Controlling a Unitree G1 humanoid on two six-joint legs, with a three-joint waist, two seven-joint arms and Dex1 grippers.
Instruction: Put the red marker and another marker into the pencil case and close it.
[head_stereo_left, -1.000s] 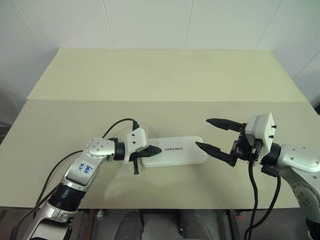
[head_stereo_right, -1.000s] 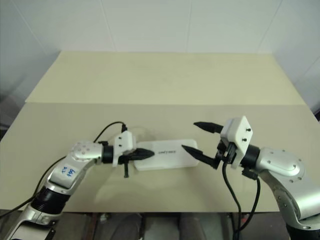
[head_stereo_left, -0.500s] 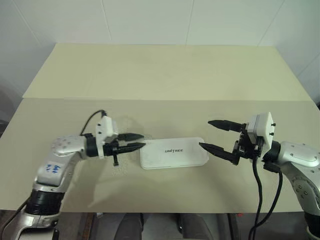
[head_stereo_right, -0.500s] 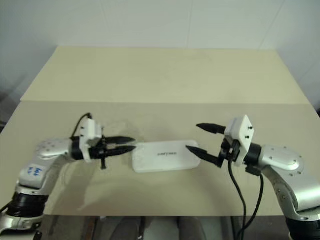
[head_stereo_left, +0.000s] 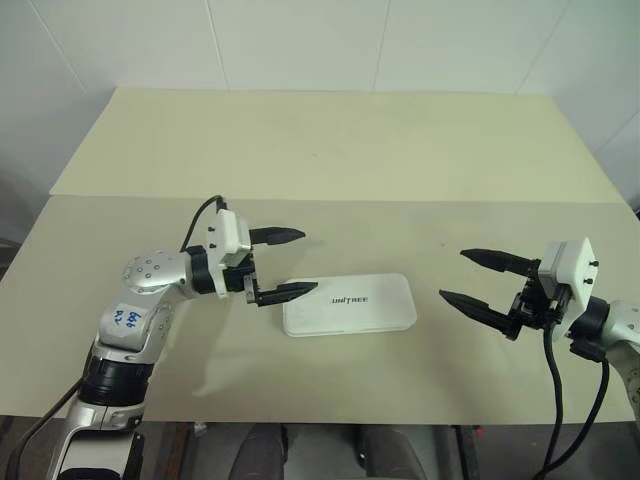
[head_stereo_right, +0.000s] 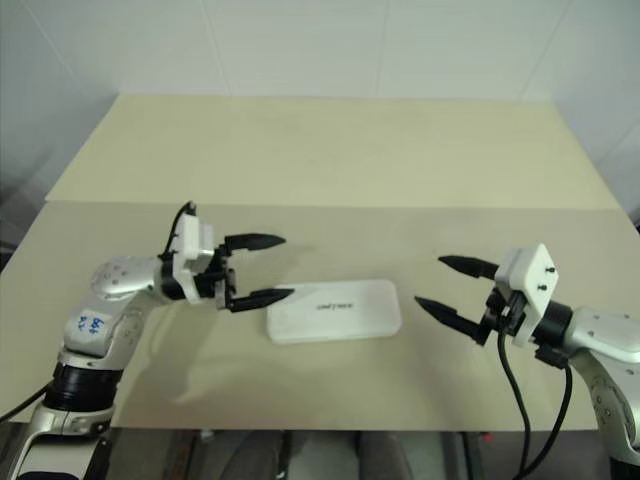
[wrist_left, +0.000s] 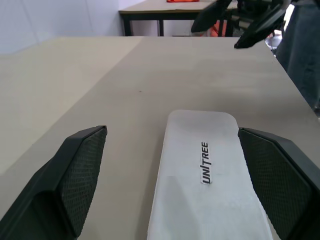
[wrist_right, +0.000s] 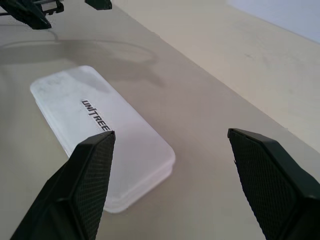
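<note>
Now the white hard-plastic rectangular pencil case (head_stereo_left: 349, 303) lies lid-up at the frame's lower centre between the left gripper (head_stereo_left: 288, 265) and right gripper (head_stereo_left: 482, 281), both wide and empty, so backing them clear without nudging it seems wise, though its closed lid hides the contents.

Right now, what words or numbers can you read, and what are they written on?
"UNITREE": dark letters on the lid of the white pencil case.
Blue handwriting on a sticker on the left arm: too small to read surely.
Nothing else readable.
</note>
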